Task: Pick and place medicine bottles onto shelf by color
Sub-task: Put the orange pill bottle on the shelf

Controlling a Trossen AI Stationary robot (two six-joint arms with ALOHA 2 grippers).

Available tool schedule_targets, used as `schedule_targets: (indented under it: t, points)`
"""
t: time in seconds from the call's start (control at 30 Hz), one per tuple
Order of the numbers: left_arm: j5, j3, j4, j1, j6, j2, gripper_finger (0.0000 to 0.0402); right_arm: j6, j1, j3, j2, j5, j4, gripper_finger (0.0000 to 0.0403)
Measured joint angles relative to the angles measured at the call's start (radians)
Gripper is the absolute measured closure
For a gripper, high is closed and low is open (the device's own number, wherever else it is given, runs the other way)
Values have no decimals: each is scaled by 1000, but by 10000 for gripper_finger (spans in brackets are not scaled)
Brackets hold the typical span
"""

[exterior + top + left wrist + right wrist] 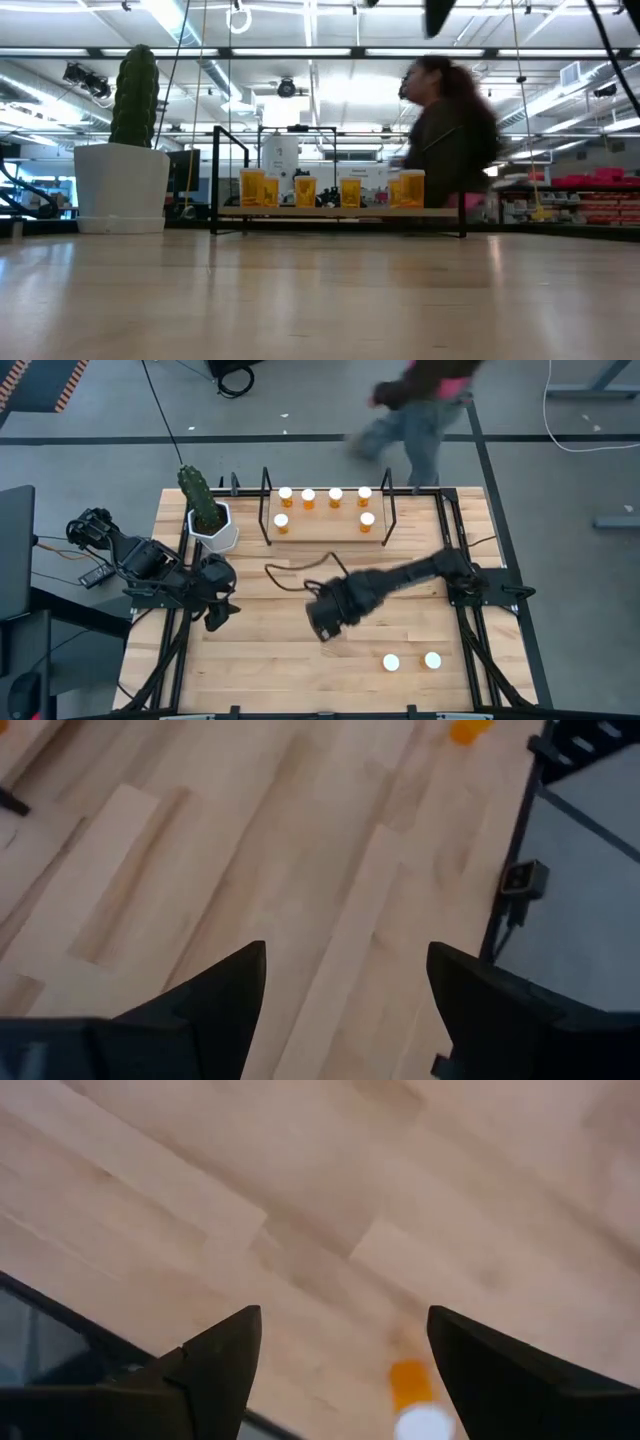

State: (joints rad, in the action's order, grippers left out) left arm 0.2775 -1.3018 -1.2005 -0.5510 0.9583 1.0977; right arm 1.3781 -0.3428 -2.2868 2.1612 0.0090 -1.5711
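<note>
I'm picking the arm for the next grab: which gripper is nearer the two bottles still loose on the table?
Right. The right gripper hangs open just beside the two loose bottles; the left gripper waits open across the table, near the cactus pot.

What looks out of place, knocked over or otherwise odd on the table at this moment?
Nothing stands out. Six medicine bottles stand upright on the shelf; two more stand upright on the table. The cactus pot is upright. A person walks past behind the table.

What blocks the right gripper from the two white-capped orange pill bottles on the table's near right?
Nothing visible. Right gripper, open and empty, hovers mid-table; only bare wooden tabletop separates it from the two loose bottles.
</note>
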Motion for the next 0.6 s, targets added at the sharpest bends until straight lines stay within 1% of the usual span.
schedule_targets:
  t: [0.07,0.17,0.33,0.43,0.6]
  points:
    - [-21,0,22,0,-28,0,120,118,-56,0,0,8,0,109]
    - [-48,0,45,0,-71,0,120,294,-146,10,0,-8,3,109]
    - [-55,0,51,0,-105,0,120,550,-273,65,0,-42,-1,109]
    - [-55,0,59,0,-107,0,120,622,-319,102,0,-65,-1,109]
    - [-55,0,90,0,-108,0,120,699,-347,143,0,-70,0,108]
